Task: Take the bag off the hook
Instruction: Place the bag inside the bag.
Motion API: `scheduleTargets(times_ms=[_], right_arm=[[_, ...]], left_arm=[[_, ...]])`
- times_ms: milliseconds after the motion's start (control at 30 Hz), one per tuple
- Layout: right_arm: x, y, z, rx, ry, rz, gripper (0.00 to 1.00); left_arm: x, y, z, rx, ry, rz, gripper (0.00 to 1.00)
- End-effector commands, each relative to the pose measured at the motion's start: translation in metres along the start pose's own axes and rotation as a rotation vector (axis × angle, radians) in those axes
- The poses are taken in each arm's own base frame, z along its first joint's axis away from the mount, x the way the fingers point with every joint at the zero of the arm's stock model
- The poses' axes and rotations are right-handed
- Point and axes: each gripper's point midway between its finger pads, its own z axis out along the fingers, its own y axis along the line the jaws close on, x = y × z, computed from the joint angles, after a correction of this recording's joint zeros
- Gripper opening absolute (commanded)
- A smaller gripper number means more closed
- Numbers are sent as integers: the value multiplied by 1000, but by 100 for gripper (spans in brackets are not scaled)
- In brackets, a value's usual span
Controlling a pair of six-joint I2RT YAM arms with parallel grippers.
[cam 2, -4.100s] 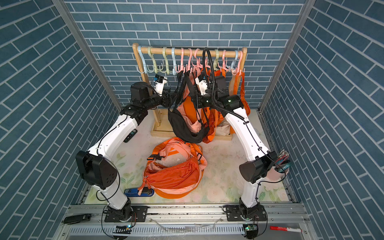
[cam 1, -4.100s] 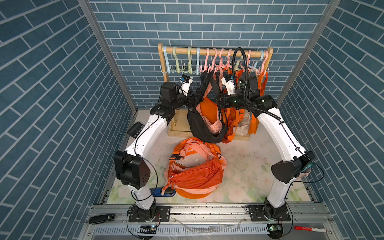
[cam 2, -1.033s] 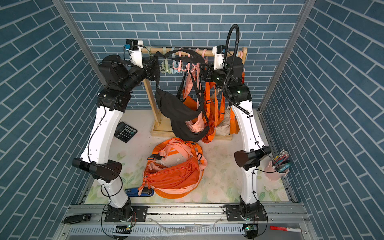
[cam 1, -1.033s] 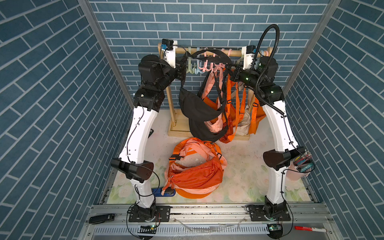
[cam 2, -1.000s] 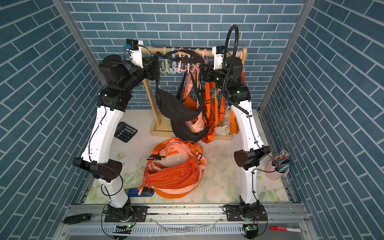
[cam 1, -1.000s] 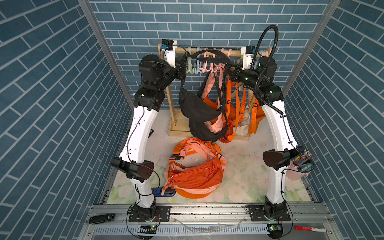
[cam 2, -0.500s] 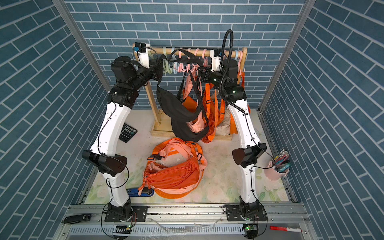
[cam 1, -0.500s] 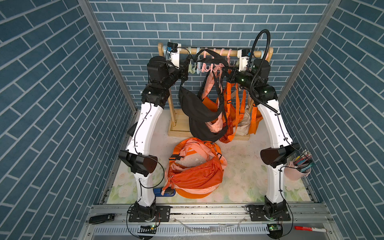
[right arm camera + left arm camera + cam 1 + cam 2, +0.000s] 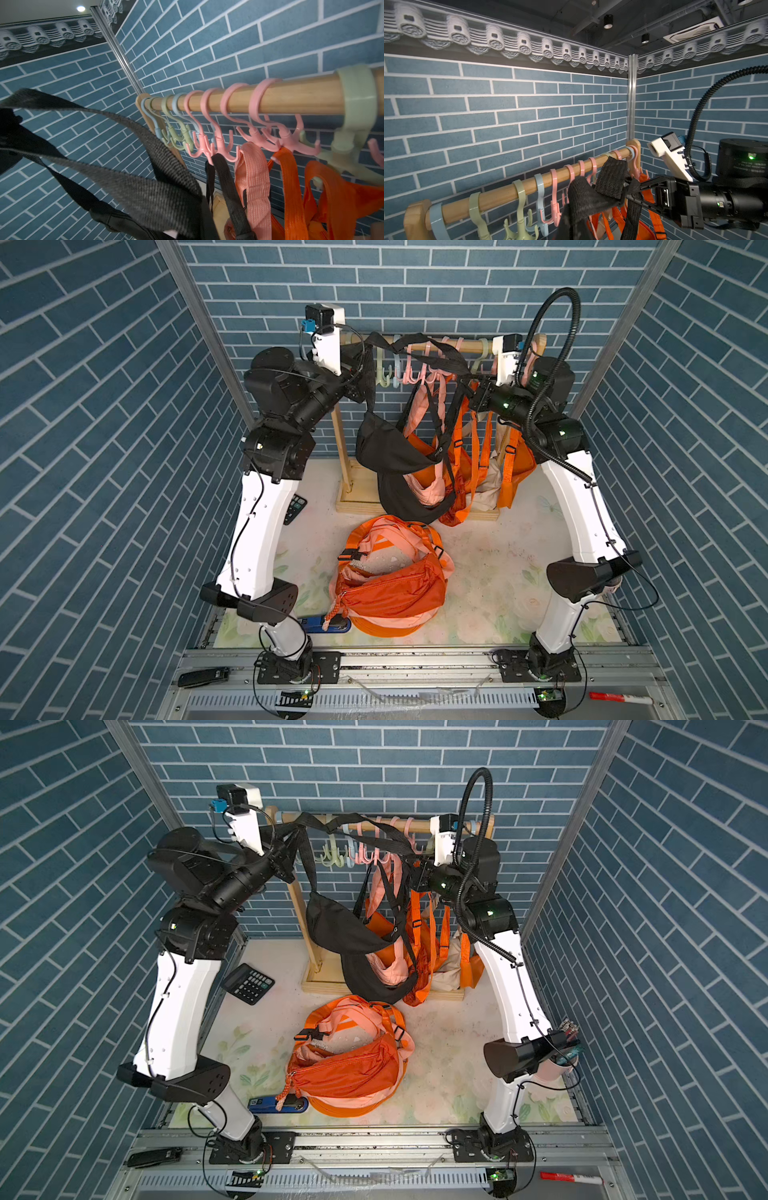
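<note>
Nearest the camera, a red marker [image 9: 615,698] and a black device [image 9: 203,676] are seen on the metal rail. Just behind it, a blue stapler [image 9: 328,623] is laid on the floral surface [image 9: 498,572], touching an orange bag [image 9: 390,593] that is slumped in a heap with its straps coiled on top. Further back, a calculator [image 9: 248,983] is placed near the left arm. Beyond that, a black bag [image 9: 386,448] is held up in front of the wooden rack [image 9: 345,472]. Its strap [image 9: 415,344] is stretched between the two arms, level with the rod [image 9: 469,346]. The left gripper [image 9: 359,379] is pressed together on one end of the strap, and the right gripper [image 9: 633,192] is pinched on the other end. In the right wrist view the strap is shown passing in front of the hooks [image 9: 218,145], apart from them. Behind the held bag, a second black bag [image 9: 407,497], a pink one and several orange ones are hung from the pink hooks. The blue brick wall [image 9: 415,290] is seen farthest back.
</note>
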Motion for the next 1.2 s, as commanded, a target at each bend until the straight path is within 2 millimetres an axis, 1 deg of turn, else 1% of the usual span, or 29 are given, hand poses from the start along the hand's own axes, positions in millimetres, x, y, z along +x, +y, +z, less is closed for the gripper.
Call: scheduleTargets(times_ms=[0, 167, 267, 433, 600, 733, 833, 933, 1033, 1167], right_arm=[[-23, 25, -32, -16, -61, -82, 0], [-24, 44, -69, -2, -65, -111, 0], [-25, 53, -92, 12, -64, -120, 0], [-18, 73, -126, -10, -50, -124, 0], [-6, 87, -156, -18, -35, -130, 0], [4, 98, -179, -30, -15, -128, 0], [13, 105, -196, -41, 3, -135, 0], [21, 111, -210, -53, 20, -130, 0], [26, 120, -223, -78, 33, -119, 0], [32, 128, -238, -96, 52, -107, 0]], left_arm=[[3, -8, -15, -3, 40, 34, 0], [-5, -20, -44, -3, 40, 28, 0], [-5, -30, -62, 12, 46, 18, 0], [-1, -51, -92, 57, 59, -3, 0], [11, -76, -116, 121, 92, -12, 0], [16, -93, -137, 165, 107, -25, 0], [19, -101, -157, 192, 115, -34, 0], [21, -106, -176, 205, 131, -55, 0], [19, -109, -199, 217, 123, -74, 0], [22, -114, -227, 234, 132, -107, 0]])
